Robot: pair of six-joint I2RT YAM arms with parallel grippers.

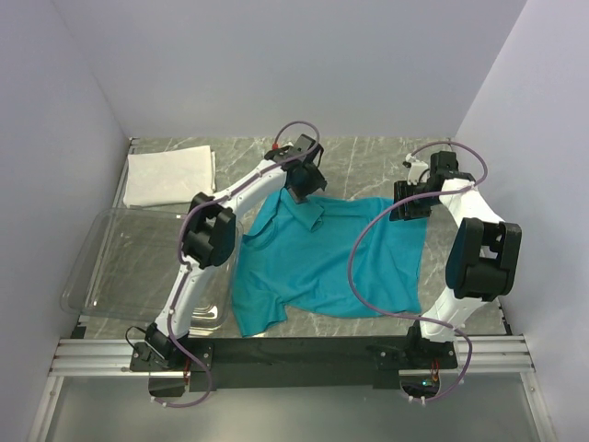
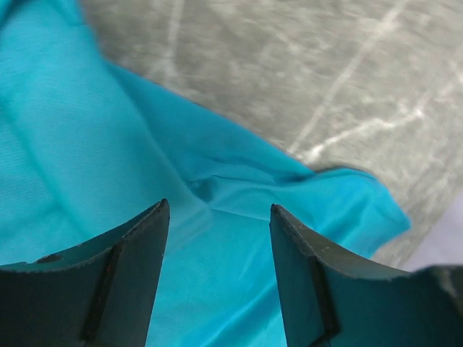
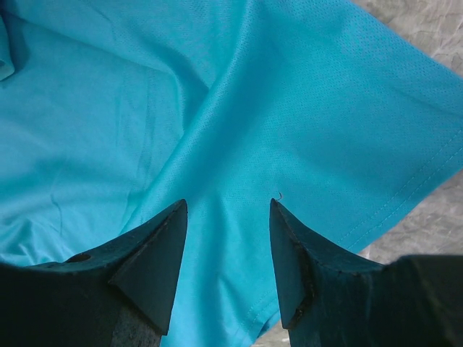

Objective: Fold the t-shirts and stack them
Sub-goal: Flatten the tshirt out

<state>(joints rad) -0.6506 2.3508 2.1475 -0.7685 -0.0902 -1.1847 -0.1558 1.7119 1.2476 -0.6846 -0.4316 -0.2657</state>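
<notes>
Top view: teal-blue t-shirt lies spread, rumpled, on the grey marbled table, about centre, between the two arms. One short sleeve points toward the near left corner. The cloth is bunched at the far left edge, under the left gripper. The white t-shirt sits as a folded rectangle at the far left corner, well apart from the teal one. A clear plastic bin stands near left, beside the left arm; the teal shirt's left edge lies just beside it.

The right gripper hangs over the shirt's far right edge. From above, neither gripper's jaw state can be read.

Left wrist view: the left gripper has its jaws apart, both dark fingers clear of each other. Teal cloth fills the gap, with a raised crease running into it. Bare table shows beyond a folded corner of cloth. Whether the tips touch the cloth cannot be told.

Right wrist view: the right gripper also has its jaws apart, its fingers straddling a soft ridge in the teal fabric. The mesh weave and a stitched hem are visible here only. A sliver of table shows at the right.
</notes>
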